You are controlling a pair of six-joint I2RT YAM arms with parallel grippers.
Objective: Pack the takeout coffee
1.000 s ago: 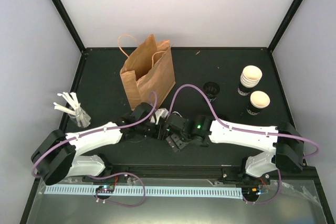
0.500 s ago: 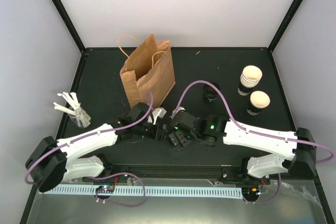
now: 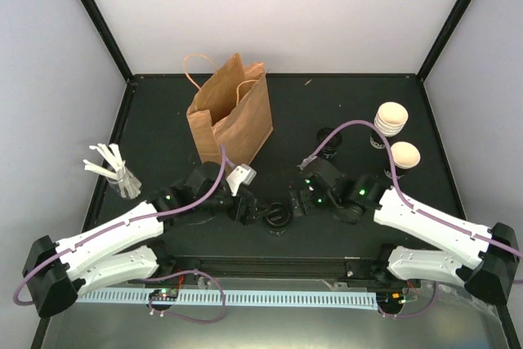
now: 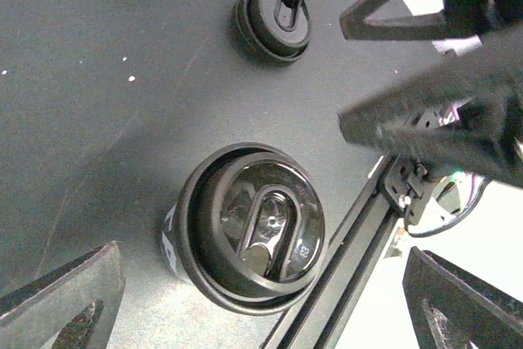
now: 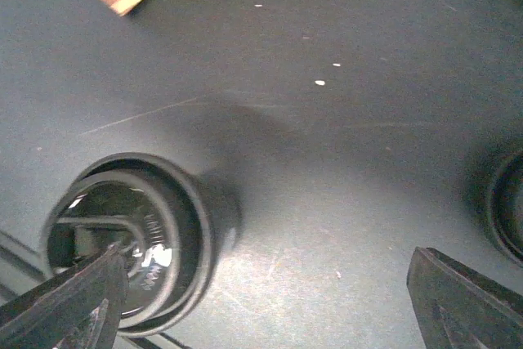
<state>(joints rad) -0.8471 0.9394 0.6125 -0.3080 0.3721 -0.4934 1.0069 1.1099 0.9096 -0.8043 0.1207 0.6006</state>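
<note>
- Both arms have drawn back from the centre, where their fingers were crowded together a second ago. Top view: the left gripper (image 3: 248, 206) and right gripper (image 3: 299, 202) now flank the takeout coffee (image 3: 278, 217), a lidded black cup standing free on the tabletop (image 3: 327, 96) near the front edge. With the lid seated, the release looks deliberate. The paper bag (image 3: 230, 112) stands upright just behind the left gripper, the likely destination. The stack of cups (image 3: 390, 124) and the open cup (image 3: 403, 158) sit well apart at right.
- Left wrist view: the left gripper's fingers (image 4: 57, 300) are spread wide at the lower corners and hold nothing. The takeout coffee (image 4: 253, 239) stands upright between them, untouched, with white print on its side. A spare lid (image 4: 274, 18) lies beyond.
- Right wrist view: the right gripper's fingers (image 5: 466, 300) are equally wide and empty. The takeout coffee (image 5: 122, 234) sits off toward one finger; whether they touch cannot be told. A grasp from here would probably need recentring.
</note>
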